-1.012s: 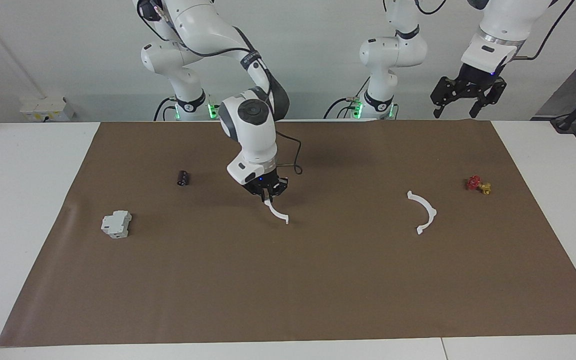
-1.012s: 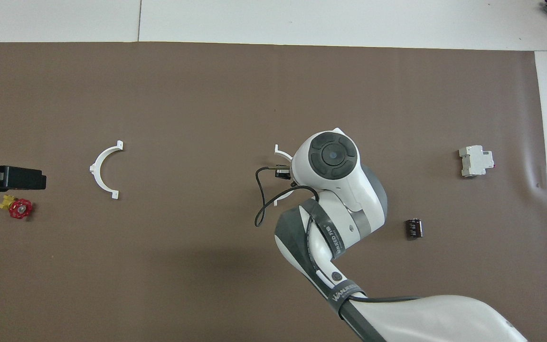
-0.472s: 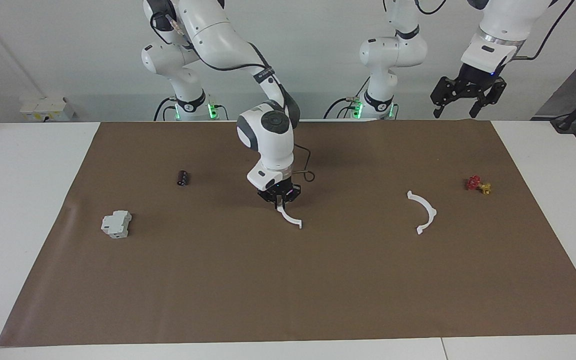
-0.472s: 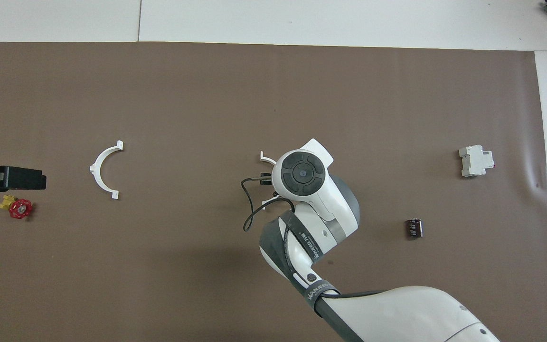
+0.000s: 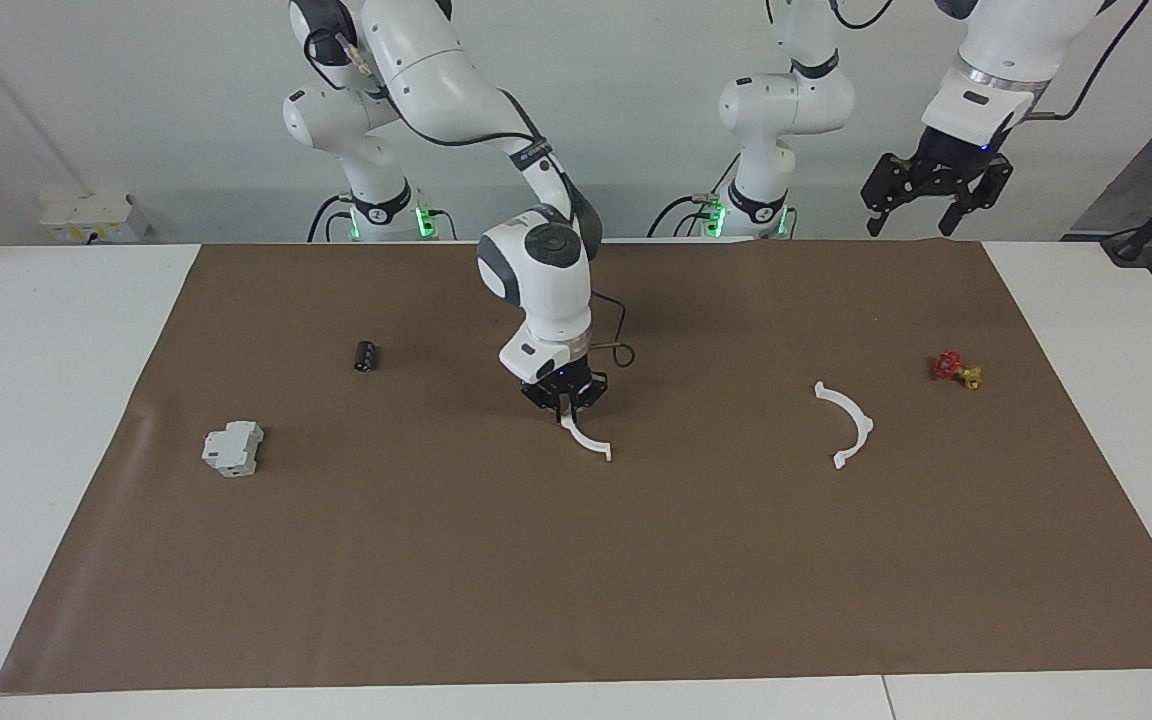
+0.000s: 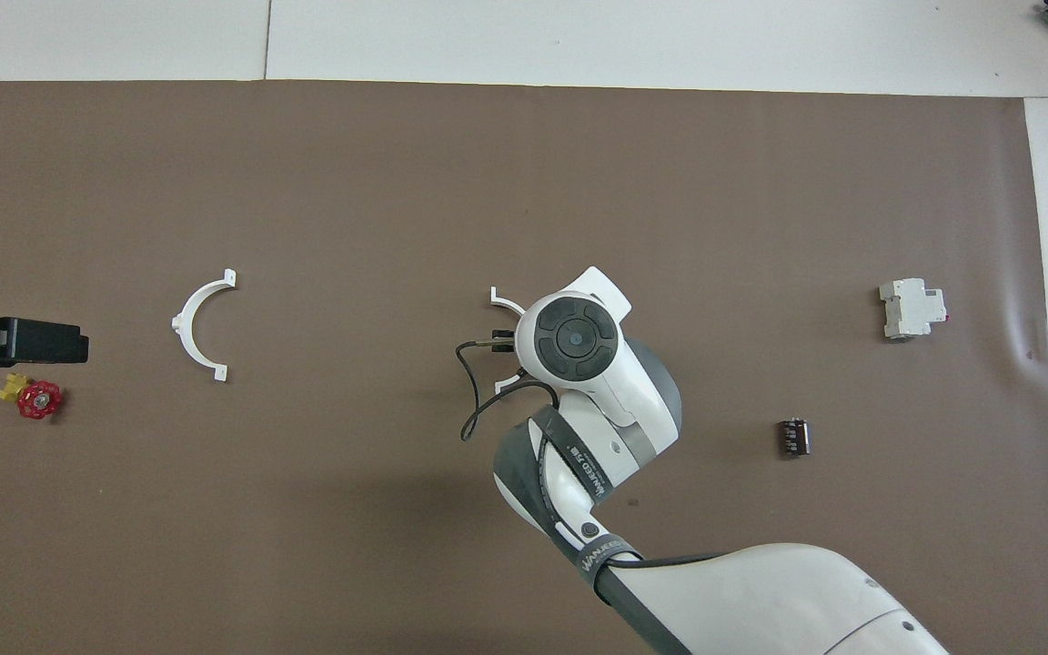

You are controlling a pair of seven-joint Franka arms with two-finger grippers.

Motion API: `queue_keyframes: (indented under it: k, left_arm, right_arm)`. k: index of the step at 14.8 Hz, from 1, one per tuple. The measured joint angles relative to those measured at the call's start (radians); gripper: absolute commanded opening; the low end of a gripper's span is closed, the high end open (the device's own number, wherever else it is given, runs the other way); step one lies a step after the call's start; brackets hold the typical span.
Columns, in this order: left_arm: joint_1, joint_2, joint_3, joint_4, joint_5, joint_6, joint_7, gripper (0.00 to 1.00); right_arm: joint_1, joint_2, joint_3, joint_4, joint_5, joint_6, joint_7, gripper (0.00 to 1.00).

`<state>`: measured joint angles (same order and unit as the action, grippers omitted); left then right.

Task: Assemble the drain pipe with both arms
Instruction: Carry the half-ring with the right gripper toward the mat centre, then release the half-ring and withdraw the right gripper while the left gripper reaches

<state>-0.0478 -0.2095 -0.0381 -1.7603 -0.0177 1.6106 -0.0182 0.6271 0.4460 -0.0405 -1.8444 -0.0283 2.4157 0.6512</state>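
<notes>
The drain pipe lies in two white half-ring arcs. My right gripper [image 5: 564, 406] is shut on one arc [image 5: 587, 441] over the middle of the brown mat. That arc is level in the fingertips, down at the mat. From overhead the right wrist hides the grip, and only the arc's ends [image 6: 498, 298] show. The other arc [image 5: 850, 424] [image 6: 196, 325] lies flat on the mat toward the left arm's end. My left gripper [image 5: 916, 212] [image 6: 24, 338] waits open, raised high over that end of the table, holding nothing.
A grey-white blocky box [image 5: 232, 447] [image 6: 911, 308] and a small black cylinder [image 5: 366, 356] [image 6: 793, 438] sit toward the right arm's end. A red and yellow valve [image 5: 956, 370] [image 6: 33, 397] lies under the left gripper. The brown mat [image 5: 576, 580] covers most of the table.
My right gripper has carried its arc a short way toward the left arm's end of the table. The left arm and the other arc have not moved.
</notes>
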Motion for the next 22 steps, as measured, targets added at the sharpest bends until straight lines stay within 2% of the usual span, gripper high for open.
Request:
queue_keyframes:
  k: [1,6,9,11,14,18,20,22]
  left_arm:
    - [0.0,0.0,0.0,0.0,0.0,0.0,0.0,1.0]
    - [0.0,0.0,0.0,0.0,0.0,0.0,0.0,1.0]
    - [0.0,-0.001,-0.001,-0.021,0.0,0.026,0.0,1.0]
    - [0.0,0.0,-0.004,-0.055,0.0,0.078,0.0,1.0]
    - [0.0,0.001,-0.003,-0.119,-0.001,0.184,-0.001,1.0]
    - [0.005,0.018,0.005,-0.272,-0.001,0.39,-0.022,1.0]
    - [0.008,0.062,0.007,-0.331,-0.001,0.494,-0.079,1.0]
    - [0.011,0.146,0.007,-0.352,-0.001,0.599,-0.14,1.0]
  right_arm:
    - [0.0,0.0,0.0,0.0,0.0,0.0,0.0,1.0]
    - [0.008,-0.002,-0.002,0.007,0.0,0.0,0.0,1.0]
    - [-0.016,-0.054,-0.026,0.026,-0.001,-0.057,0.0,1.0]
    - [-0.086,-0.124,-0.031,0.037,-0.007,-0.146,-0.016,1.0]
    - [-0.234,-0.242,-0.034,0.039,-0.011,-0.329,-0.147,1.0]
    - [-0.415,-0.354,-0.035,0.037,-0.011,-0.538,-0.371,1.0]
    - [-0.481,-0.389,-0.035,0.035,-0.011,-0.614,-0.446,1.0]
    - [-0.537,-0.416,-0.035,0.035,-0.011,-0.655,-0.524,1.0]
